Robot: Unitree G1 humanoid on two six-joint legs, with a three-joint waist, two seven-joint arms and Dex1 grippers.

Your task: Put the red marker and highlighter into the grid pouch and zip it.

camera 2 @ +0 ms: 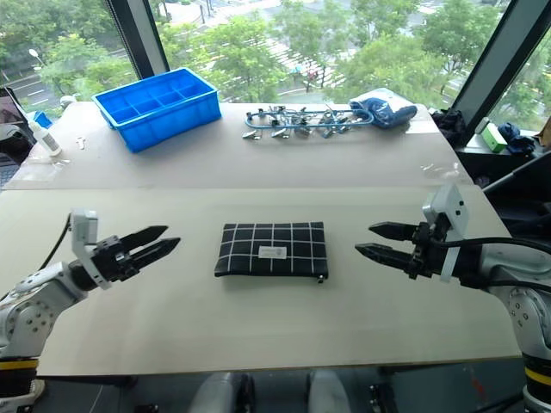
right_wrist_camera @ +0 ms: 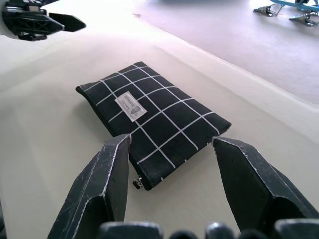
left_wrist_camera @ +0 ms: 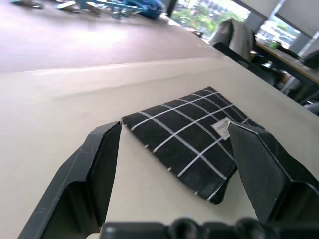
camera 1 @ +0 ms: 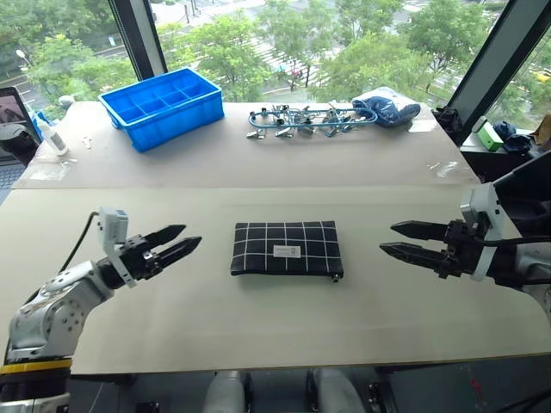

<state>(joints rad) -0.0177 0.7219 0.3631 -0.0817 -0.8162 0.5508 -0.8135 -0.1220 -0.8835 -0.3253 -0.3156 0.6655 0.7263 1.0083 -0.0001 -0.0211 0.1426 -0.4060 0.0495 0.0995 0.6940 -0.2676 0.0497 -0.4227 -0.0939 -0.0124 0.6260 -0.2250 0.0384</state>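
The grid pouch [camera 1: 287, 249] lies flat in the middle of the table, label up, with its zipper pull [right_wrist_camera: 135, 183] at the near right corner. The near edge looks closed. My left gripper [camera 1: 191, 236] hovers to the left of the pouch, open, pointing at it, with nothing between its fingers [left_wrist_camera: 99, 164]. My right gripper [camera 1: 387, 237] hovers to the right of the pouch, also open and holding nothing. Both stand clear of the pouch. The right wrist view shows the left gripper [right_wrist_camera: 70, 22] beyond the pouch [right_wrist_camera: 154, 117]. The red marker and the highlighter are out of view.
At the back left stands a blue compartment tray [camera 1: 162, 105]. A row of metal clips [camera 1: 297, 120] and a blue cloth bundle [camera 1: 386, 107] lie at the back centre and right. A small white bottle [camera 1: 50, 136] stands at the far left edge.
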